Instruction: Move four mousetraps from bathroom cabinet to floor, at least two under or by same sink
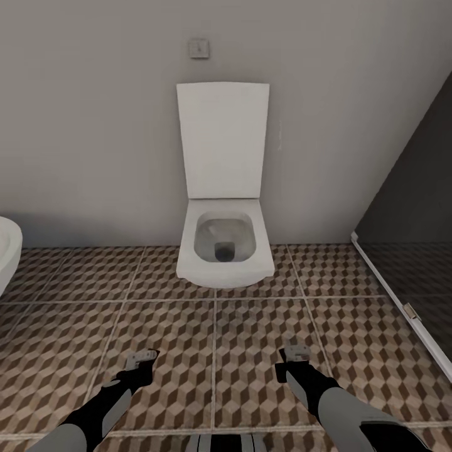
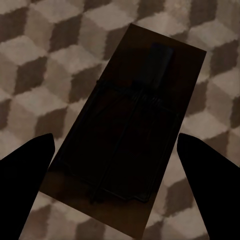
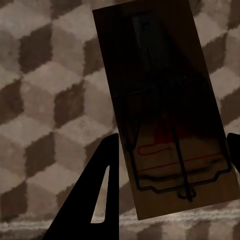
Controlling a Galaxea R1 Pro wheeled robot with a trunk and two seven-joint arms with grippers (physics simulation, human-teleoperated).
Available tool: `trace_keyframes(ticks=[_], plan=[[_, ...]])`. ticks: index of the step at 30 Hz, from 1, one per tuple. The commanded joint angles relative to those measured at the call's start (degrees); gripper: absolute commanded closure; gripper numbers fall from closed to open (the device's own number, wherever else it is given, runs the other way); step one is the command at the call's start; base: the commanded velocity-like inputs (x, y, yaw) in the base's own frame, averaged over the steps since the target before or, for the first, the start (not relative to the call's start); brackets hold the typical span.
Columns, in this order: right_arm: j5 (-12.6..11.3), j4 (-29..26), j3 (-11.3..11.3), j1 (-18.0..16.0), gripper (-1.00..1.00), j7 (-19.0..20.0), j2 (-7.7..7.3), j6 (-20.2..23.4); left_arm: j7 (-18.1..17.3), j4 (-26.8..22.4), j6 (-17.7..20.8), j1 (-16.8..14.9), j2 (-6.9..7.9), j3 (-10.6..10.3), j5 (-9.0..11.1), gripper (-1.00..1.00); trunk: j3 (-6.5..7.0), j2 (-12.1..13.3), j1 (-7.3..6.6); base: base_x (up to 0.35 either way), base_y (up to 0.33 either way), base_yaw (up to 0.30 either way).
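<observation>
So both arms are carrying a trap right now. The left hand [image 1: 142, 359] hangs low over the bathroom floor [image 1: 213, 339]; in its wrist view a mousetrap [image 2: 127, 135] sits between the two fingers, long axis pointing away from the palm, though honestly I can't tell if the fingers are actually touching its edges. The toilet [image 1: 223, 242] sits dead ahead. The right hand [image 1: 294, 359] looks pinched on its own mousetrap [image 3: 165, 115], also lengthwise between the fingers. No vanity visible here, so I'd guess the base needs to turn before anything gets put down.
</observation>
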Motion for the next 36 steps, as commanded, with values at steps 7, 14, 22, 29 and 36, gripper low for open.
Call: trace_keyframes(ticks=[7,14,22,29,36], plan=[[0.6,-0.1,-0.2,0.0,1.00,-0.1,0.08,0.4,0.5,-0.2,0.1,0.0,0.06,-0.5,0.4,1.00,-0.49,0.0,0.04,0.000,0.000,0.000],[0.7,-0.1,-0.2,0.0,1.00,-0.1,0.21,-0.3,0.6,-0.2,0.0,0.0,0.04,-0.5,0.4,1.00,-2.04,-0.1,0.22,0.000,0.000,0.000],[0.6,0.0,-0.2,0.0,1.00,-0.1,0.30,-3.6,0.7,-0.2,0.0,0.0,0.02,-0.5,0.5,1.00,-2.48,-0.2,0.27,0.000,0.000,0.000],[0.5,0.1,-0.2,0.0,1.00,-0.1,0.53,-4.1,0.9,-0.1,0.1,0.0,-0.27,-0.5,0.3,1.00,-2.48,-0.2,0.27,0.000,0.000,0.000],[0.5,0.7,-0.2,0.0,1.00,-0.1,0.57,-5.8,0.9,-0.1,0.1,0.0,-0.31,-0.5,0.3,1.00,-2.48,-0.2,0.27,0.000,0.000,0.000]])
